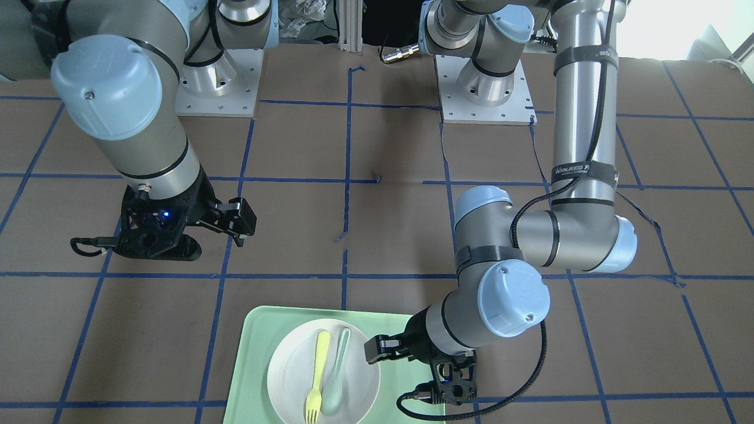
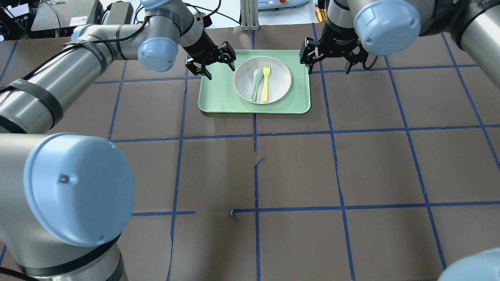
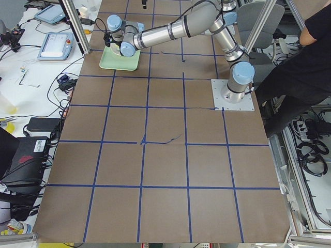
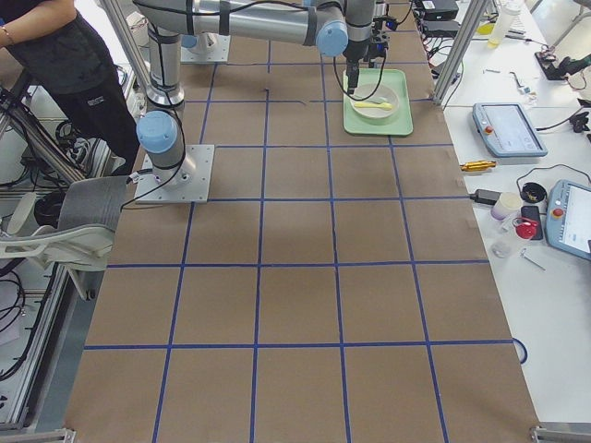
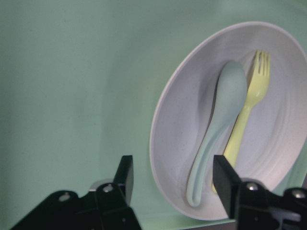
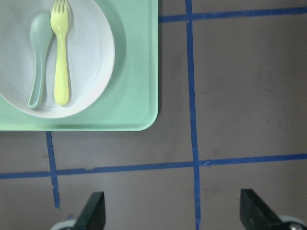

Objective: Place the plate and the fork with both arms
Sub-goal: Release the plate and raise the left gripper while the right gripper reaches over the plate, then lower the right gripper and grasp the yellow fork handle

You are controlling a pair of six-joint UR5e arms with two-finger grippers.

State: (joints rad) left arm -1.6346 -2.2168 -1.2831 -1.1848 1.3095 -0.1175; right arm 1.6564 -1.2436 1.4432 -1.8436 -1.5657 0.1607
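The off-white plate (image 2: pixel 279 76) sits on a mint-green tray (image 2: pixel 218 97). The pale yellow fork (image 2: pixel 265 82) lies in the plate beside a grey-green spoon (image 2: pixel 256 84). My left gripper (image 2: pixel 218 67) is open and empty, low over the tray at the plate's left rim. In the left wrist view its jaws (image 5: pixel 173 175) frame the plate's near rim (image 5: pixel 182 124), with the fork (image 5: pixel 244 115) beyond. My right gripper (image 2: pixel 329 69) is open and empty above the brown table, just right of the tray. The right wrist view shows the gripper (image 6: pixel 173 211) apart from the plate (image 6: pixel 91 52) and fork (image 6: pixel 61 52).
The tray (image 1: pixel 253 365) lies at the table's far middle edge as seen from the robot. The table is brown paper with a grid of blue tape lines (image 2: pixel 256 168). A person (image 4: pixel 55 55) stands beside the robot's base. Tablets and cables (image 4: pixel 503 129) lie on side benches.
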